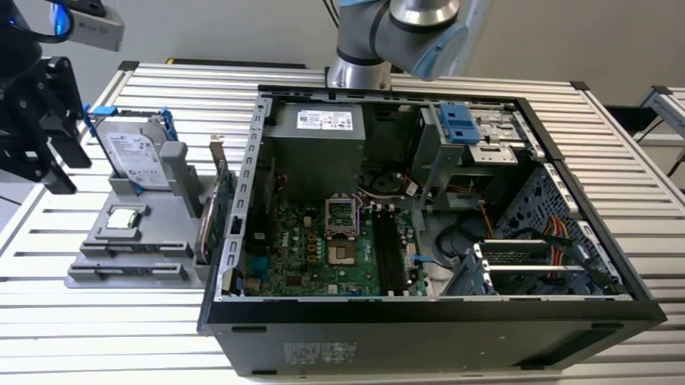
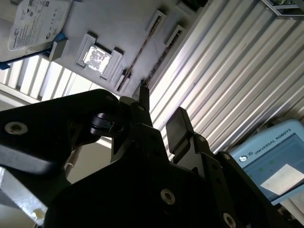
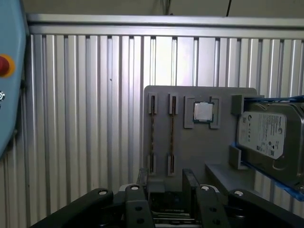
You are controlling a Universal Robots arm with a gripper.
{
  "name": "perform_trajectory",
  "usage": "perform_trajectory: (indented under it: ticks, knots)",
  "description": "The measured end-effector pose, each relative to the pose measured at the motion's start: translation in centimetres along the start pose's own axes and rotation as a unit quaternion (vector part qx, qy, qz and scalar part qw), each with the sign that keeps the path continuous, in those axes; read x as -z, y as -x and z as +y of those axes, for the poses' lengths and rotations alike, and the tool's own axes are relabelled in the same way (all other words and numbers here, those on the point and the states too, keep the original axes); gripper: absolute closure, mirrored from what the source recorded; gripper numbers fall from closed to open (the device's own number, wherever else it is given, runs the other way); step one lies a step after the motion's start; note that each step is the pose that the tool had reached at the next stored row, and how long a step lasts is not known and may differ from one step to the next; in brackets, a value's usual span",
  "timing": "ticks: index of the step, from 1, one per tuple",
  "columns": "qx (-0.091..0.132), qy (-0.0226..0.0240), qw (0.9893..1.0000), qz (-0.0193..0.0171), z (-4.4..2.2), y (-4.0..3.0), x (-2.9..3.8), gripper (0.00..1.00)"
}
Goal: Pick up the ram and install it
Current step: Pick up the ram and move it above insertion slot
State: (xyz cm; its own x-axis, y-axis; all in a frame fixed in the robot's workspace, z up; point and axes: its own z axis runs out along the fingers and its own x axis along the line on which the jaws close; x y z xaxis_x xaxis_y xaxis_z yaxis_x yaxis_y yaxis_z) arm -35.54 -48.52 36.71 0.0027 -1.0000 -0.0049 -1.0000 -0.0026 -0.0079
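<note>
table: ribbed bare metal, satin; holder: matt grey plastic; fingers: matt black; chip: shiny metal

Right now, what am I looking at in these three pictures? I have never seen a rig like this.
This is one robot arm at a slatted metal table. The exterior view looks on from outside and shows an open computer case. The two wrist views come from cameras riding on the arm, so they look past its black gripper. The gripper is open and holds nothing. It faces a grey holder beside the case, which carries two thin ram strips standing on edge, a small square chip and a hard drive.
</note>
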Motion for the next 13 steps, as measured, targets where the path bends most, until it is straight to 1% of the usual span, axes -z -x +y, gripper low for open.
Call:
perform_trajectory:
  ticks: [13]
  knots:
    - [0.0, -0.0004, 1.0, 0.0003, 0.0, 0.04, -0.6, 0.0]
